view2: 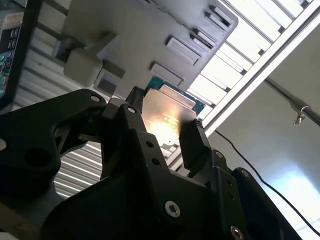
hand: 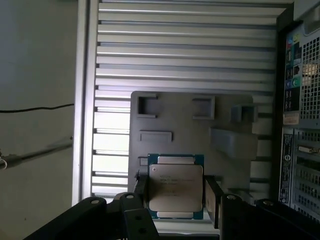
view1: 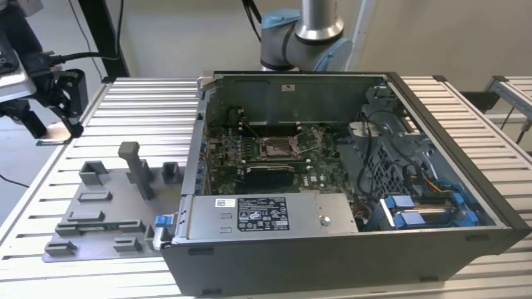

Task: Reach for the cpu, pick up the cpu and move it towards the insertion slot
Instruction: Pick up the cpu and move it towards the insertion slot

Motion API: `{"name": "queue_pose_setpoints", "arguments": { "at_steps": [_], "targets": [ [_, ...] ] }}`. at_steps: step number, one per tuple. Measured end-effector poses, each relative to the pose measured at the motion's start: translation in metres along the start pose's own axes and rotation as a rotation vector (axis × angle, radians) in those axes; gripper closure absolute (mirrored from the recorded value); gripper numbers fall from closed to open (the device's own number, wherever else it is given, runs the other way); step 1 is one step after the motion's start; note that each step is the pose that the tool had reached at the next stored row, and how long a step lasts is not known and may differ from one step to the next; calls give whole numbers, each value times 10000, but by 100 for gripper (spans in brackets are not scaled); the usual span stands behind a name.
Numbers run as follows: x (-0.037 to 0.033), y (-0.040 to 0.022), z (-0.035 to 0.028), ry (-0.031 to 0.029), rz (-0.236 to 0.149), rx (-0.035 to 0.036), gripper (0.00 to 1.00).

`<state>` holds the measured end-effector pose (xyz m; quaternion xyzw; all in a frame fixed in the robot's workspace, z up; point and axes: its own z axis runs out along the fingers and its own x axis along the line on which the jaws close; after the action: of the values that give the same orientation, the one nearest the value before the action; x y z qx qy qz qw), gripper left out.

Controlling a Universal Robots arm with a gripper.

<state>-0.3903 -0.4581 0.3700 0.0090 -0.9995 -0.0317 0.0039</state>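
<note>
Open computer case (view1: 349, 249) lies on its side on the slatted worktop (view1: 141, 106). Inside it is a green motherboard (view1: 218, 156) with the insertion slot (view1: 280, 147) near its middle: silver frame, dark centre, nothing seated in it. Just below the slot is a larger black recess (view1: 264, 179). A labelled metal box (view1: 266, 215) runs along the near wall. Blue-tabbed drive bays (view1: 424, 212) and cables sit at the exterior view's right.

Grey fixture plate (view1: 99, 212) lies flat on the worktop beside the case, on the exterior view's left, and carries several grey blocks and one upright post (view1: 133, 165).

Arm base (view1: 303, 37) stands behind the case. Gripper (hand: 176, 196) is out at the exterior view's far left, above the worktop edge, past the plate and well apart from the case.

Fingers (hand: 141, 192) are clamped on the cpu (hand: 175, 186), one on each opposite edge. The cpu's pale silver face is up toward the first wrist view, with green board edge visible around it. The cpu is lifted clear, and the fixture plate shows behind it in both wrist views. The cpu is well apart from the insertion slot.
</note>
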Motion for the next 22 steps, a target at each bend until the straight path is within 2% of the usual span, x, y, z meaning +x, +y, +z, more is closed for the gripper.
{"name": "queue_pose_setpoints", "arguments": {
  "at_steps": [22],
  "targets": [
    [-971, -17, -8, 35, 1, -1, 100]
  ]
}}
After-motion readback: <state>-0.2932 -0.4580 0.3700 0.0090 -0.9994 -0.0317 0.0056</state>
